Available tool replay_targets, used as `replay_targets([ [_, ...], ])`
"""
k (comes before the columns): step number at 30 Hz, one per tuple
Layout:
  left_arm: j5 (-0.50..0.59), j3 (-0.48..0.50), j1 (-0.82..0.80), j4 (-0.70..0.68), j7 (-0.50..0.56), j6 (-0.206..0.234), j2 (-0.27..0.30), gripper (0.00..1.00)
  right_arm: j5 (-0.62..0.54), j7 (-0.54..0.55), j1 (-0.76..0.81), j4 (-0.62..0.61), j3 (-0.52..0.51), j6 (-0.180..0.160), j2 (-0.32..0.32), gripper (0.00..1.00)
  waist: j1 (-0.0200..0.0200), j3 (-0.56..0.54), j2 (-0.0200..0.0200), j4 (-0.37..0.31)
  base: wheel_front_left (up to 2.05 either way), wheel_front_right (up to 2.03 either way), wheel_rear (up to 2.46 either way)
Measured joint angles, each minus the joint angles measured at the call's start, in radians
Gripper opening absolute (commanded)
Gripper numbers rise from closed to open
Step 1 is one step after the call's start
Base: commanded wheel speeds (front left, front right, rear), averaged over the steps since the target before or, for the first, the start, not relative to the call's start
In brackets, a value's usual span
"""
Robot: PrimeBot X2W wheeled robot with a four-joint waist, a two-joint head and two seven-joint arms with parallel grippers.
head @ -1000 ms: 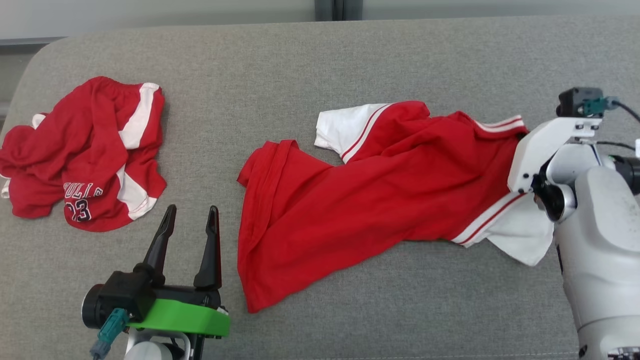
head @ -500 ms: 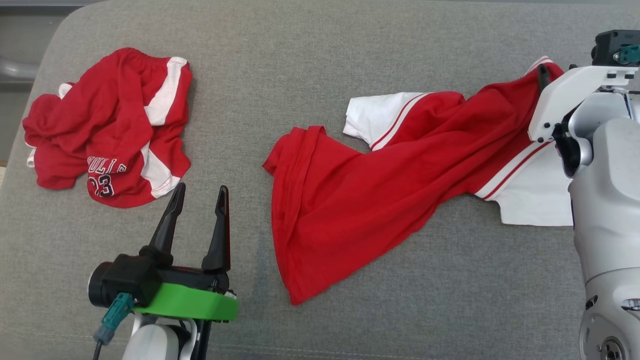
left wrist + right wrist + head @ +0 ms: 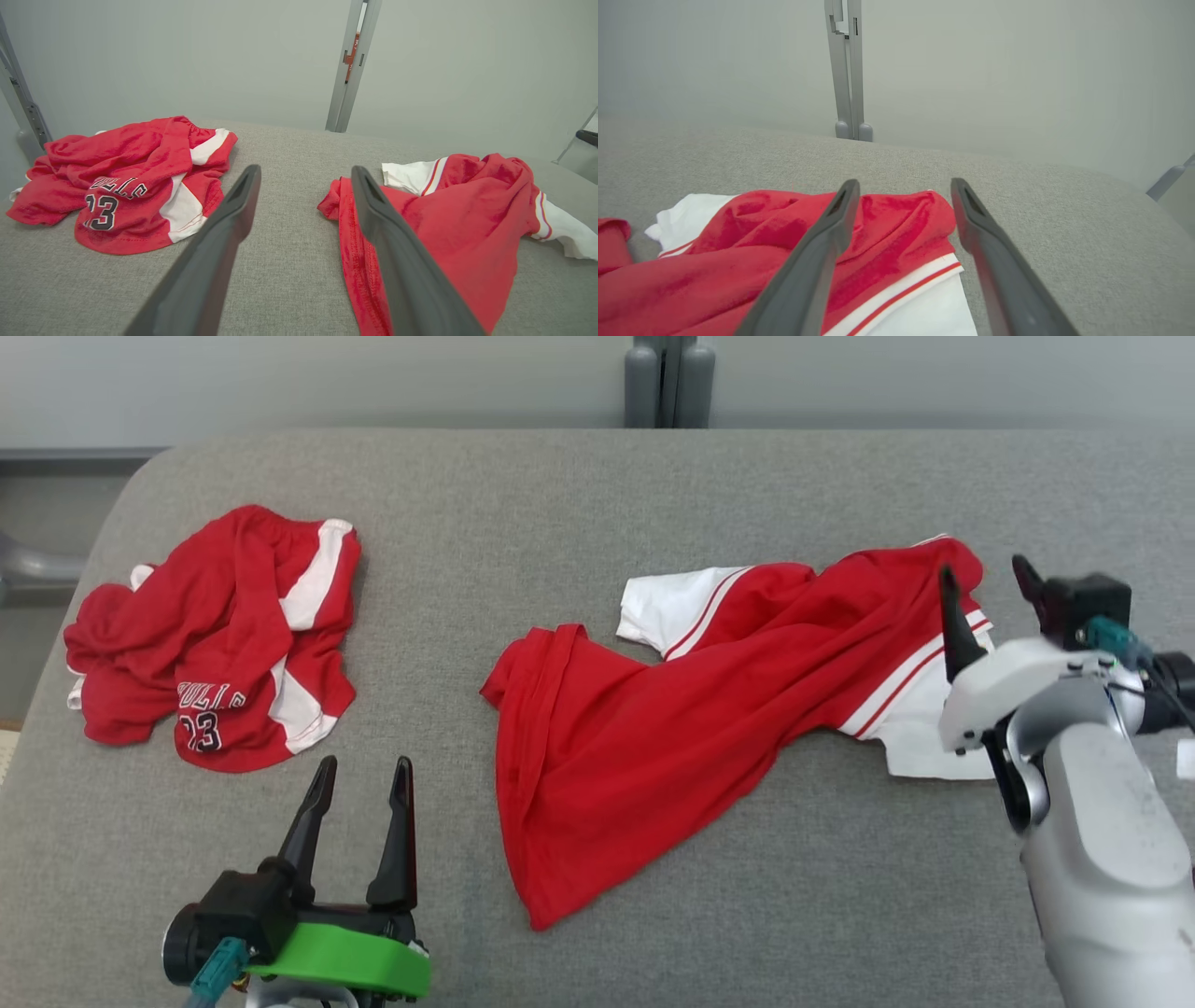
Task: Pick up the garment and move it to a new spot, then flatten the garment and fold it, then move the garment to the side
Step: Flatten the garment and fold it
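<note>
1. Hovering low at the near edge, the left gripper (image 3: 364, 763) stands spread and empty, probably waiting to take the hem.
2. The red T-shirt (image 3: 653, 737) lies rumpled on the grey cushion (image 3: 560, 504), not yet flattened.
3. The right gripper (image 3: 983, 567), fingers apart, holds nothing above the shirt's right sleeve.
4. A crumpled numbered jersey (image 3: 215, 635) sits well apart, far left.

Robot hardware, both arms: appearance notes.
Left gripper (image 3: 365, 763): two long black tapering fingers (image 3: 400, 821) on a black housing (image 3: 245, 907), with a bright green curved collar (image 3: 345, 959) beneath and a teal plug (image 3: 217, 967) at the side. Right gripper (image 3: 983, 566): matching black fingers set on a white bracket (image 3: 1004, 689), with a black camera box (image 3: 1083, 601) and a second teal plug (image 3: 1111, 637) beside it. Forearm (image 3: 1111, 859): pale silver-grey, smooth, rounded, faintly speckled. Close up, each finger looks dark grey with a narrow slot (image 3: 239, 188) near its tip.
</note>
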Motion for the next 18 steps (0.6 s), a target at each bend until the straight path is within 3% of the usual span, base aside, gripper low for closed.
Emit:
replay_targets([
  [10, -0.021, 0.037, 0.06, 0.046, 0.0, 0.014, 0.0, 1.0, 0.077, -0.119, 0.386, -0.315, 0.046, 0.0, 0.062, 1.0, 0.0, -0.115, 0.0, -0.038, 0.0, 0.0, 0.0],
  [18, -0.027, 0.048, 0.077, 0.091, 0.0, 0.02, 0.0, 1.0, 0.087, -0.12, 0.542, -0.402, 0.018, 0.0, 0.081, 1.0, 0.0, -0.168, 0.0, -0.06, 0.0, 0.0, 0.0],
])
